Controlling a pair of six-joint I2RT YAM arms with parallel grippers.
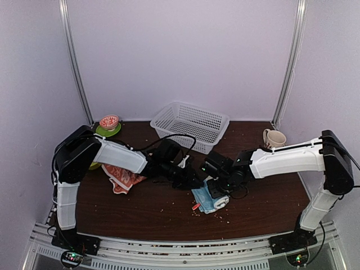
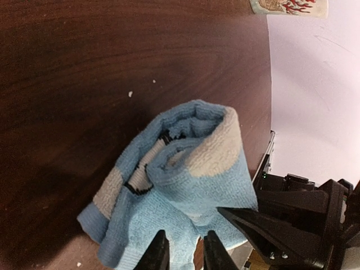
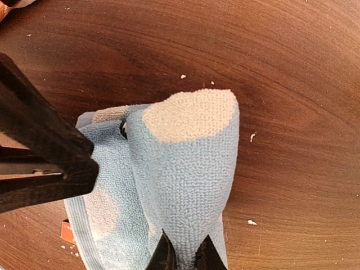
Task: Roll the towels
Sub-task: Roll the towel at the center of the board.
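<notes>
Two towels show in the top external view. The light blue towel point(image 1: 207, 199) lies bunched at the middle front of the table point(image 1: 140, 219), partly covered by the meeting tips of the left gripper point(image 1: 193, 181) and right gripper point(image 1: 217, 187), whose jaws cannot be made out from here. The orange-red towel point(image 1: 124, 179) lies crumpled to the left, partly under the left arm. Behind stand one white basket point(image 1: 191, 125), one cream mug point(image 1: 274, 138) and one patterned bowl point(image 1: 109, 121) on a green saucer; pale crumbs point(image 1: 169, 211) dot the wood. In the left wrist view, the left gripper point(image 2: 183, 254) shows only two dark fingertips at the bottom edge, set narrow, with the near hem of the light blue towel point(image 2: 180, 174) between them, not yet gripped. The towel is loosely rolled, its far end open. The right gripper point(image 2: 242, 222) reaches in black from the lower right, up against the roll, and one cream object with red branching marks point(image 2: 289, 5) is cut off at the top. In the right wrist view, the right gripper point(image 3: 187, 259), again two tips only, stands narrow and clamps the roll of the light blue towel point(image 3: 185, 169). The left gripper point(image 3: 84, 169) covers the towel's left side, and a corner of the orange-red towel point(image 3: 11, 4) is cropped at upper left.
</notes>
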